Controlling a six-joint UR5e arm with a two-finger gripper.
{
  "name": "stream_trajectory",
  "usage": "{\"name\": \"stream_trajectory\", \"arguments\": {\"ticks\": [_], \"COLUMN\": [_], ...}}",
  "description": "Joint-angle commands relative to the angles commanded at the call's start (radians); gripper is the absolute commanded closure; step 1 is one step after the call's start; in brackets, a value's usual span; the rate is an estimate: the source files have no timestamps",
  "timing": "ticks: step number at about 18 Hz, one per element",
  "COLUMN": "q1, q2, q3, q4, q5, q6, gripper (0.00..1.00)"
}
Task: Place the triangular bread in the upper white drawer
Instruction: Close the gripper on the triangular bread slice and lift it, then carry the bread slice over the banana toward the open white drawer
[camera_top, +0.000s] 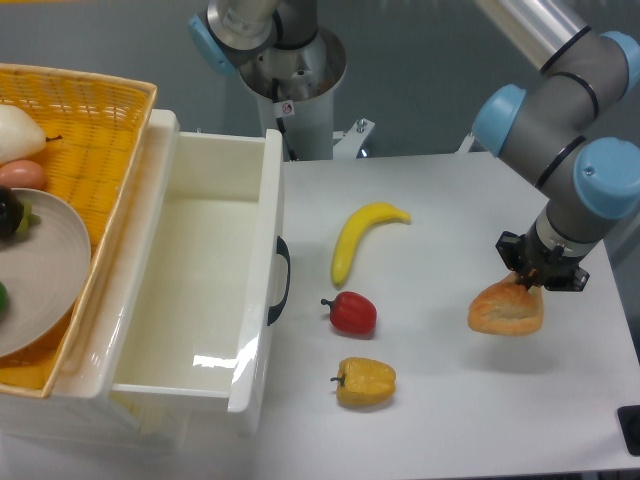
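The triangular bread (505, 310), golden-brown with a paler top, is at the right side of the white table. My gripper (531, 276) comes down from above and its dark fingers are closed on the bread's upper tip. A soft shadow lies on the table just below the bread. The upper white drawer (268, 190) stands pulled open at the left, deep and glossy, with nothing inside it. Its dark curved handle (281, 281) faces the table's middle.
Between drawer and bread lie a yellow banana (364, 236), a red pepper (352, 313) and a yellow bell pepper (366, 382). A yellow wicker basket (95, 120) holding a grey plate (45, 275) and some food sits on top at the far left. The arm's base (290, 70) stands behind.
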Motion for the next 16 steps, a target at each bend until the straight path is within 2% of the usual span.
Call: {"name": "stream_trajectory", "arguments": {"ticks": [4, 9, 16], "q1": [-0.002, -0.024, -0.123], "q2": [0.017, 0.129, 0.274], "q3": [0.003, -0.032, -0.037], "q4": [0.002, -0.012, -0.074], "q5": [-0.015, -0.044, -0.072], "q6": [-0.009, -0.034, -0.211], "gripper": [1.0, 1.0, 1.0]}}
